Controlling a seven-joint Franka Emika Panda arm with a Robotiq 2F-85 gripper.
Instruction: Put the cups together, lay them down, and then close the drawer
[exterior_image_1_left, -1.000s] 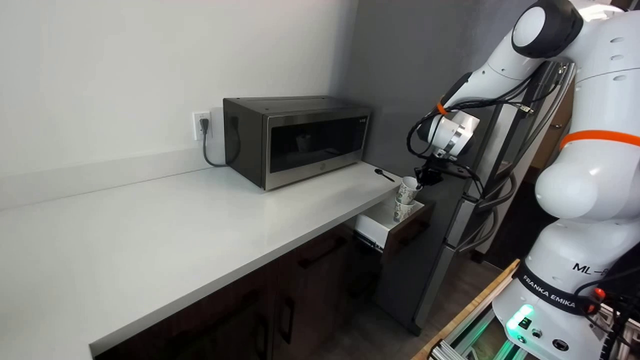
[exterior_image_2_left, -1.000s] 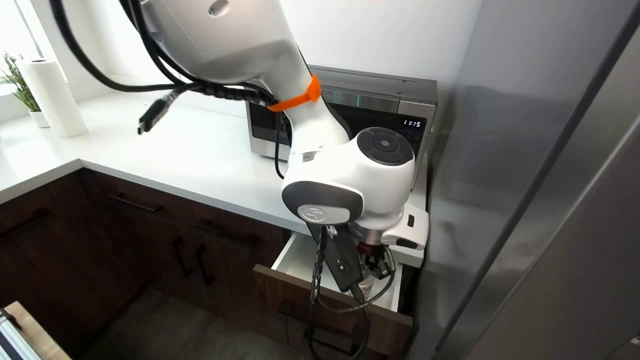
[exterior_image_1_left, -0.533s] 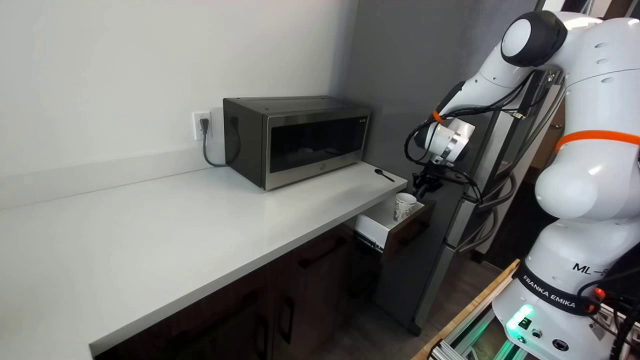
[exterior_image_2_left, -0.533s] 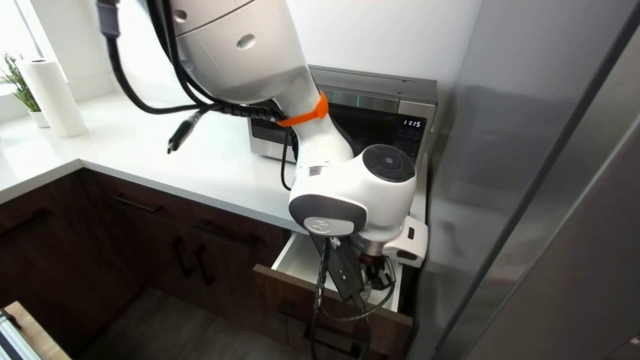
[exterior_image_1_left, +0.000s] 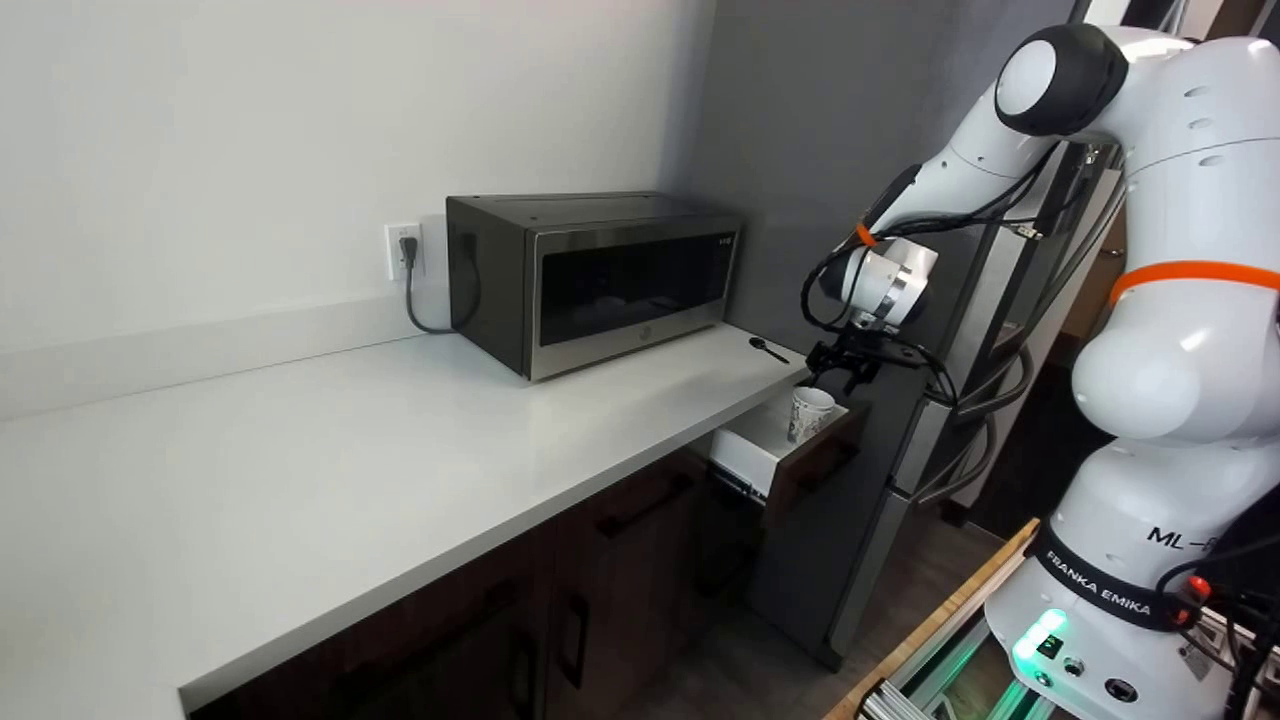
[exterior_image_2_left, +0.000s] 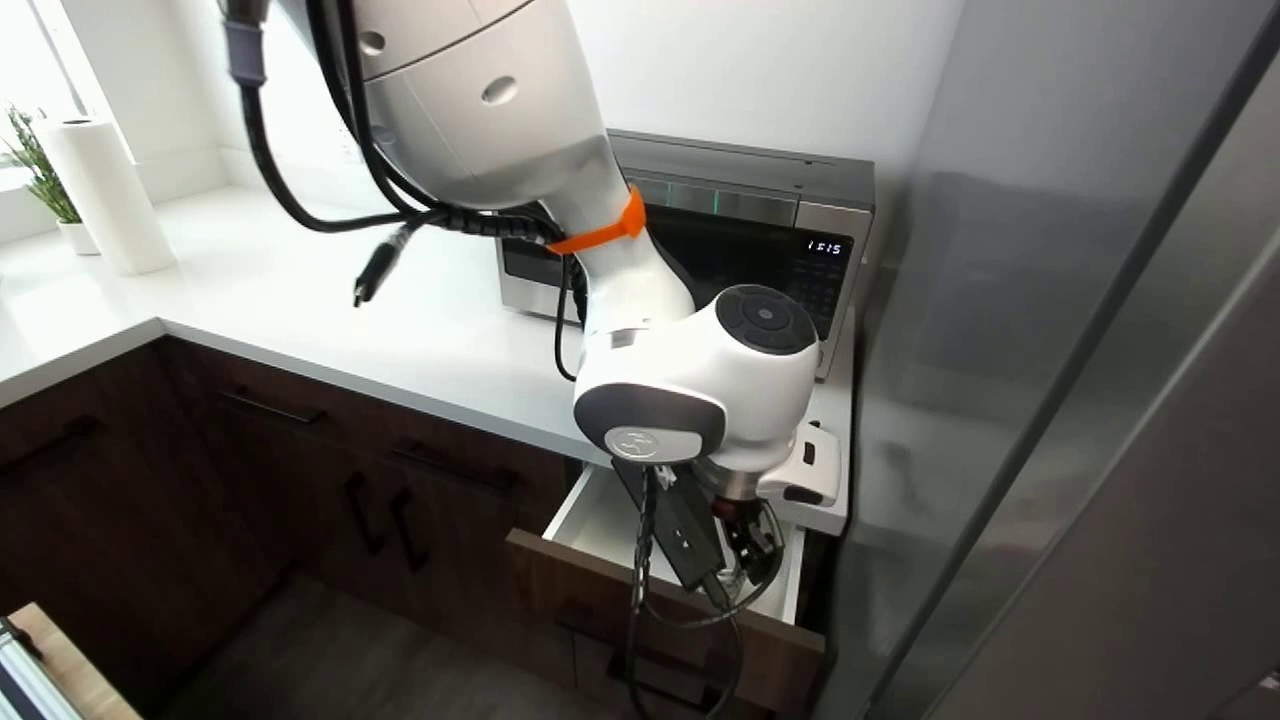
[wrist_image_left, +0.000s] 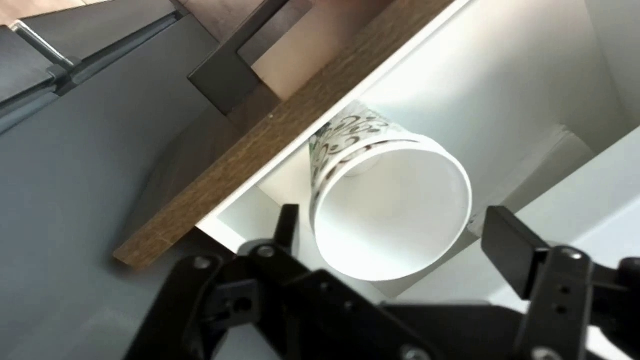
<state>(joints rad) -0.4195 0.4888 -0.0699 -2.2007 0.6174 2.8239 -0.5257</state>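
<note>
The white patterned cups (wrist_image_left: 352, 132) stand upright in the drawer, one nested in another, with two rims showing close together in the wrist view. In an exterior view the nested cups (exterior_image_1_left: 808, 418) sit near the drawer's front; in an exterior view the arm and cables mostly hide them. Pulled out beneath the counter, the drawer (wrist_image_left: 280, 135) has a brown wooden front and white inner sides. My gripper (wrist_image_left: 394, 224) is open above the cups, its fingers (wrist_image_left: 515, 250) apart on either side of the rim with gaps.
A black spoon (exterior_image_1_left: 768, 349) lies on the white counter (exterior_image_1_left: 400, 470) near its end, beside the microwave (exterior_image_1_left: 620, 285). The tall grey fridge side (exterior_image_2_left: 960, 400) stands close by the drawer. Cables (exterior_image_2_left: 640, 610) hang from the wrist in front of the drawer front.
The upper cup has gone down into the lower one. My gripper has let go of it, opened, and shifted slightly toward the counter.
</note>
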